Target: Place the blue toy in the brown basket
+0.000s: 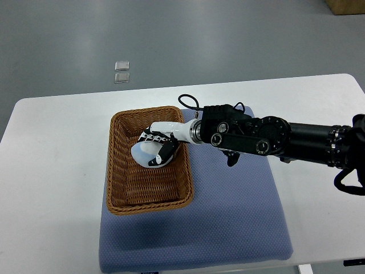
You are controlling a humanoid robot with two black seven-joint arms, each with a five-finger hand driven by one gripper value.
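Note:
A brown wicker basket [149, 200] sits on the left part of a blue mat. My right hand [158, 145] reaches into it from the right, its black and white fingers curled over a pale blue rounded toy [142, 152]. The toy is inside the basket's upper half, low against the weave; whether it rests on the bottom I cannot tell. The black right forearm [274, 138] stretches across the mat to the picture's right edge. No left arm shows.
The blue mat [234, 217] covers the middle of a white table [51, 171]. Grey floor lies beyond the table, with two small clear tiles [122, 71] on it. A brown box corner [348, 5] shows at the top right.

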